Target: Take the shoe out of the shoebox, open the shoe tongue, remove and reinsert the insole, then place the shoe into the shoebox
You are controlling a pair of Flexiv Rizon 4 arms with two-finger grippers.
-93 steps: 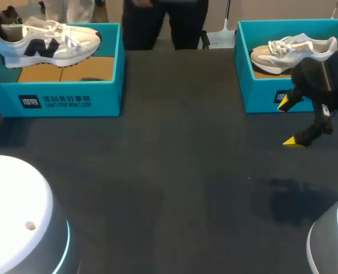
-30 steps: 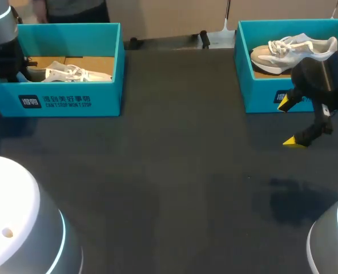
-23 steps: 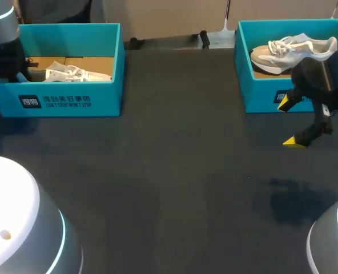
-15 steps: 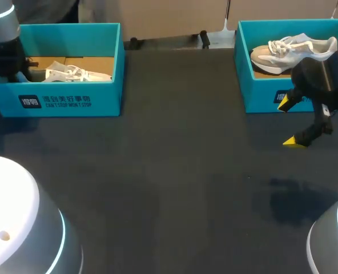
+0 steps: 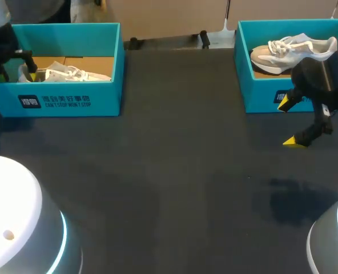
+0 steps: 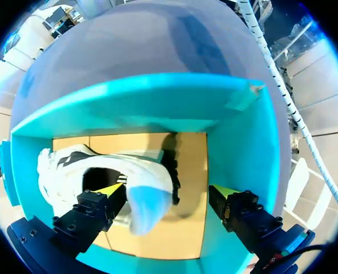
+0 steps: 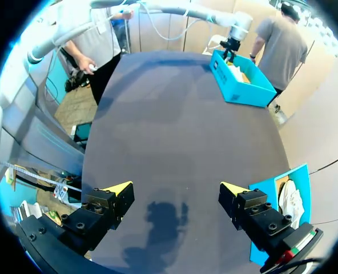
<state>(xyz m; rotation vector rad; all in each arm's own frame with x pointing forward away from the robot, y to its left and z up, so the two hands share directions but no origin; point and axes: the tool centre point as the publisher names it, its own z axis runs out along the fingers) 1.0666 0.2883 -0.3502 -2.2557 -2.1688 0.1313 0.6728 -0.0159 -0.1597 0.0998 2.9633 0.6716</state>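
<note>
Table [image 5: 180, 171]: dark, flat.
Far edge: box [image 5: 72, 98] at 10 o'clock, second box [image 5: 260, 98] at 2.
Left hand [image 6: 166, 191]: open over shoe [image 5: 69, 73], holding nothing.
Right hand [image 5: 289, 123]: open, empty.

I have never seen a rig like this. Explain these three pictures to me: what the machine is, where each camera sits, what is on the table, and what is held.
This is a robot with two arms at a dark table. The wide picture looks down from above and behind it, showing the left arm and right arm. Each round picture comes from a camera on one wrist, looking out along that arm's yellow-tipped jaws. Two teal boxes stand on the table, the left shoebox and the right shoebox. Each holds a white shoe: the left sneaker and the right sneaker. The left jaws are down in the left shoebox, open, with the sneaker's heel end between them. The right jaws hang open over the table in front of the right shoebox. Nothing is held.
</note>
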